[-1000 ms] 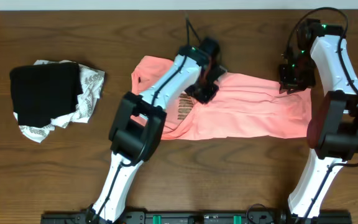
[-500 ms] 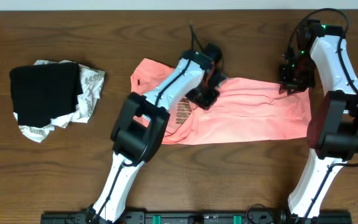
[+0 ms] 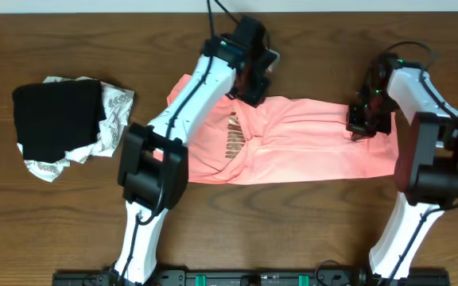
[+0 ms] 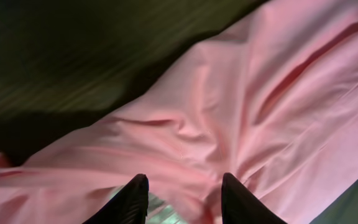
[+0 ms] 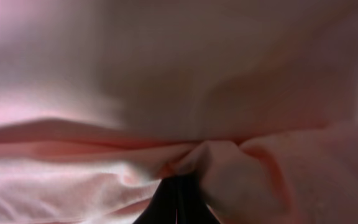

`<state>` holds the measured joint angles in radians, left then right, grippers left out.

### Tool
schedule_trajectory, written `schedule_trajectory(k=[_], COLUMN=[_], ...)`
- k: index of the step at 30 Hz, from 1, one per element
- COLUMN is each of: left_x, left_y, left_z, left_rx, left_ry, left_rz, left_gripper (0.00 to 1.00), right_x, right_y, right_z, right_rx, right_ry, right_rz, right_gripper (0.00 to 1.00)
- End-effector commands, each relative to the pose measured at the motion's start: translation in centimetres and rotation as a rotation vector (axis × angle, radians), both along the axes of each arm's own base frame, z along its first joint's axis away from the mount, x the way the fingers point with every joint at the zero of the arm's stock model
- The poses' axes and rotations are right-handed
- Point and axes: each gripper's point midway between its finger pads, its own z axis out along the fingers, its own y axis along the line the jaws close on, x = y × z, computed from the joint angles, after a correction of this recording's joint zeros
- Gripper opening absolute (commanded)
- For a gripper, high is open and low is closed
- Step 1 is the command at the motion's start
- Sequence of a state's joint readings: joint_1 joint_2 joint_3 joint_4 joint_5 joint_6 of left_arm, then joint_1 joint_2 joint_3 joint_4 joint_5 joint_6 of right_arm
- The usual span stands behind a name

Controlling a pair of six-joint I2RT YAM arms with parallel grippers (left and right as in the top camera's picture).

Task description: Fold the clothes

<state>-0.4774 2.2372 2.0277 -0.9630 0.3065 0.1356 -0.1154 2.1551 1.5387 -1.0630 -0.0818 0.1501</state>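
The clothes [image 3: 308,147], a salmon-pink T-shirt, lie spread and wrinkled across the table's middle, with gold lettering [image 3: 233,137] on the left part. My left gripper [image 3: 253,75] hangs over the shirt's far edge. In the left wrist view its gripper [image 4: 182,180] is open, black fingers apart above pink fabric [image 4: 260,93], gripping nothing. My right gripper [image 3: 362,127] is down on the shirt's right part. In the right wrist view that gripper [image 5: 178,180] is shut, with a bunched fold of the pink fabric [image 5: 166,81] pinched at its tips.
A black folded garment [image 3: 58,119] lies on a white patterned cloth [image 3: 114,107] at the table's left. The dark wooden table [image 3: 70,222] shows bare in front of the shirt. Both arm bases stand at the near edge.
My left gripper opened, let go of the shirt and rose toward the far edge. My right gripper came down onto the shirt's right part and shut on the fabric.
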Motion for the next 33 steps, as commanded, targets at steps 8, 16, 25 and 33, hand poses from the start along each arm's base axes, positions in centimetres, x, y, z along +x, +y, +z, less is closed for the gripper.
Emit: schedule_trajectory(k=[8,16,25,33], left_x=[1.1,4.7,9.8,13.2], left_y=[1.7,2.1,6.2,10.8], left_z=[2.7,3.2,3.1,-0.5], left_rx=[-0.015,0.022,0.022,0.037], left_ry=[-0.039,-0.204,-0.312,-0.31], left_rz=[0.063,0.074,0.193,0.286], left_gripper=[0.4,0.59,0.65,0.64], right_x=[4.8,4.9,3.9,3.3], right_y=[-7.2,-6.5,-6.0,-5.8], right_z=[-1.5,-1.5,-1.6,-1.7], right_rx=[-0.153,-0.053,-0.038,-0.032], right_ry=[-0.238,-0.258,-0.216,-0.188], right_rz=[-0.154,-0.111,-0.103,-0.104], right_gripper=[0.01,0.06,0.05,0.04])
